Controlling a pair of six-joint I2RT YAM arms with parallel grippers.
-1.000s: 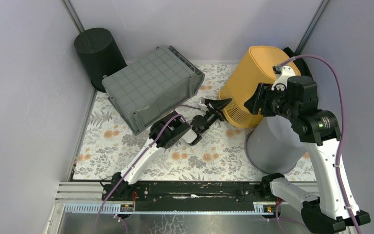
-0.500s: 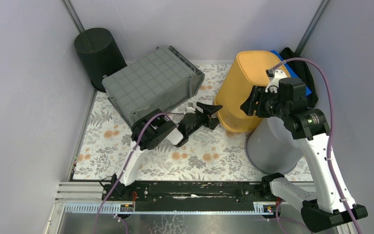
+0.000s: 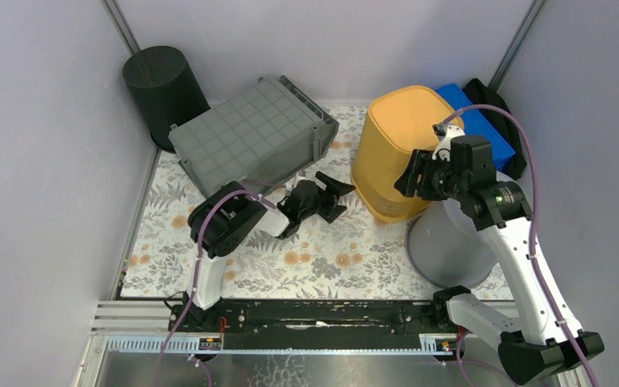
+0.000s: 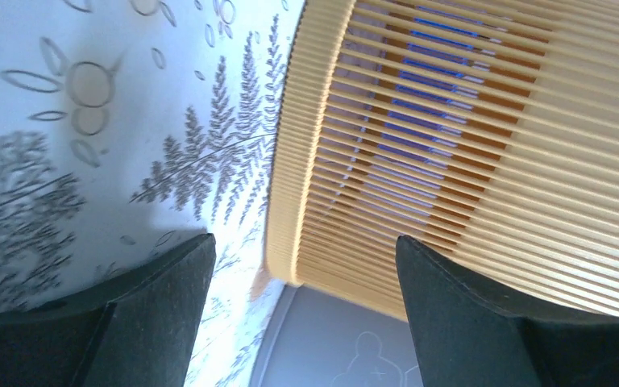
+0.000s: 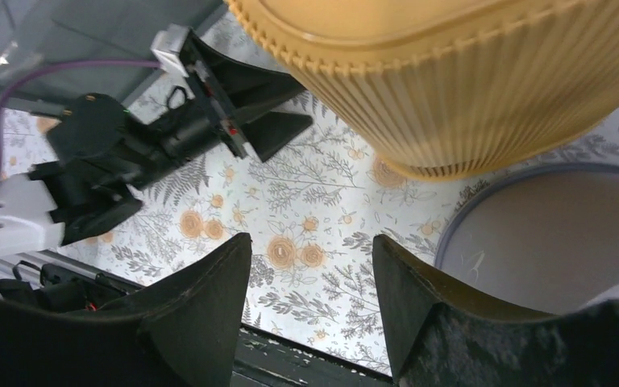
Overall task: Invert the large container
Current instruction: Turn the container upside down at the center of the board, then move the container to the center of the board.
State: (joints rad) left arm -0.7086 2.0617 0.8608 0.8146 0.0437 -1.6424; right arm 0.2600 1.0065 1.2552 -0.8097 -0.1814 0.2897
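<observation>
Yellow plastic, moulded in fine ribs: the large container (image 3: 246, 145) lies with its smooth underside turned up toward the overhead camera and its thick rim downward. It looks tilted, and we cannot tell whether the rim sits flat on the table (image 3: 322, 258). The left tool (image 3: 338, 198) hangs just off the container's near corner, fingers spread wide and holding nothing. The right tool (image 5: 313, 240) is right at the container, fingers parted and equally empty.

We judge the flip all but done. What remains is a clean exit: draw the left tool straight away from the container's sloped wall, fingers kept wide of the rim's lip. If the container is propped on one edge, we would press on the high side of the underside rather than regrip.

The container reads as rigid and likely to slide on the floral cloth. It is finely ribbed and slatted. Close to the container sit a ribbed blue tray (image 3: 471, 121) and a smooth round light-grey bucket (image 3: 451, 242). A matt black cylinder (image 3: 161, 85) stands just behind the grey crate.
</observation>
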